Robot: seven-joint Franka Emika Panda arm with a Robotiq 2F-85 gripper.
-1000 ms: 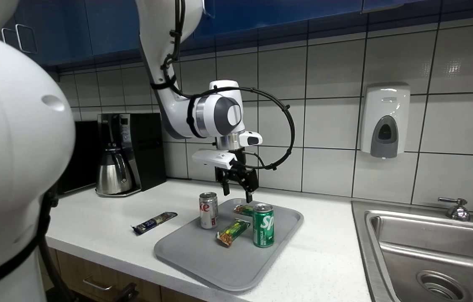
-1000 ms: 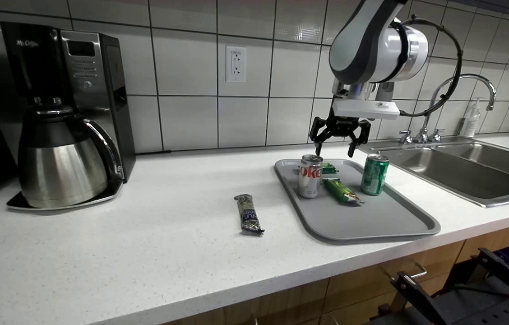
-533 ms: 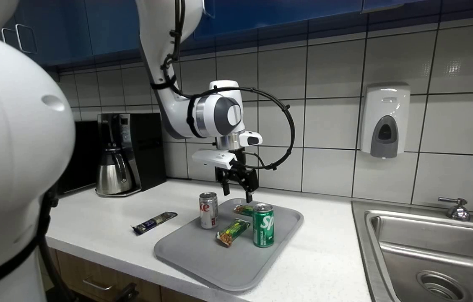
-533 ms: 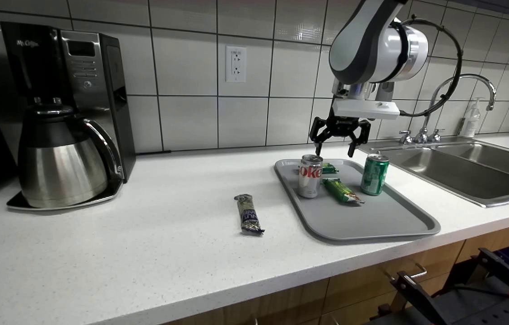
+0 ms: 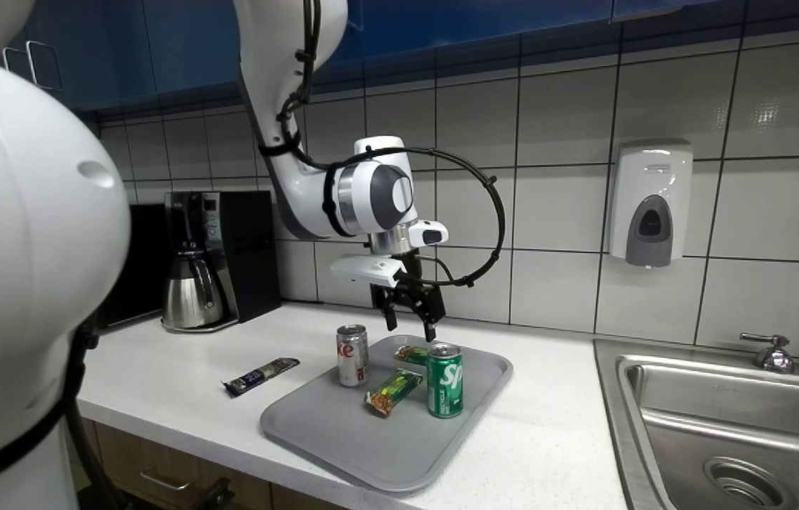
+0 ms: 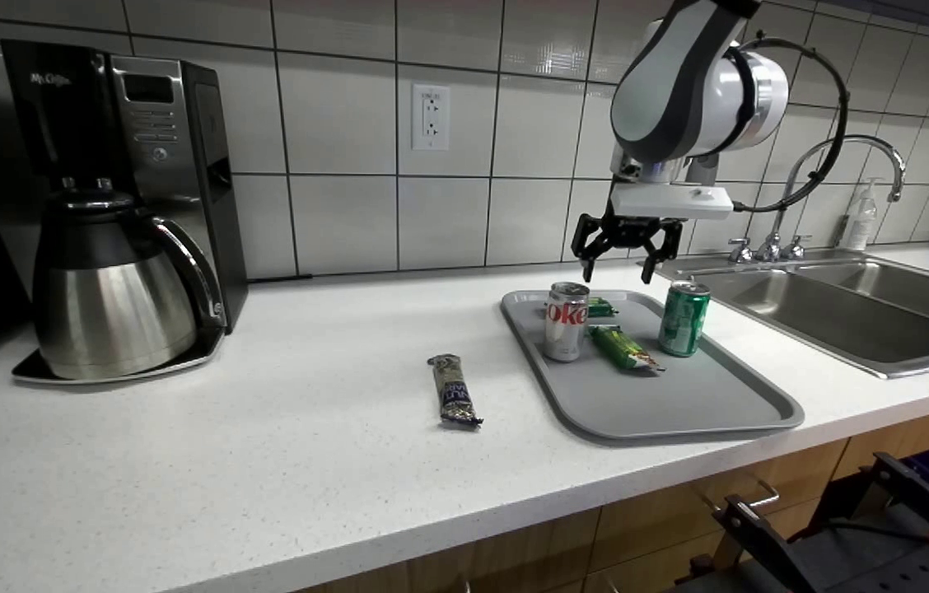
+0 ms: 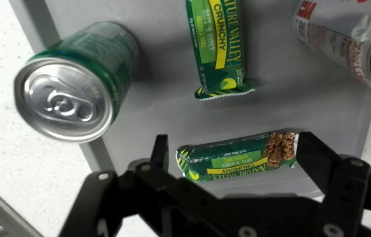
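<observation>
I observe the tool (image 6: 618, 273) above the gray tray (image 5: 371, 446), its jaws wide apart. In the wrist view, a green granola bar (image 7: 225, 161) shows between them, lying flat on the tray below. There I record a second green bar (image 7: 216, 46) between an upright green can (image 7: 77, 79) and an upright silver can (image 7: 346, 39). A nut bar (image 6: 455, 391) lies on the tabletop (image 6: 267, 461), apart from the tray.

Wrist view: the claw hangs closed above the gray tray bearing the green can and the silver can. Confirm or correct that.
Not closed: the wrist view shows the claw open, its fingers apart, above the gray tray bearing the green can and the silver can.
</observation>
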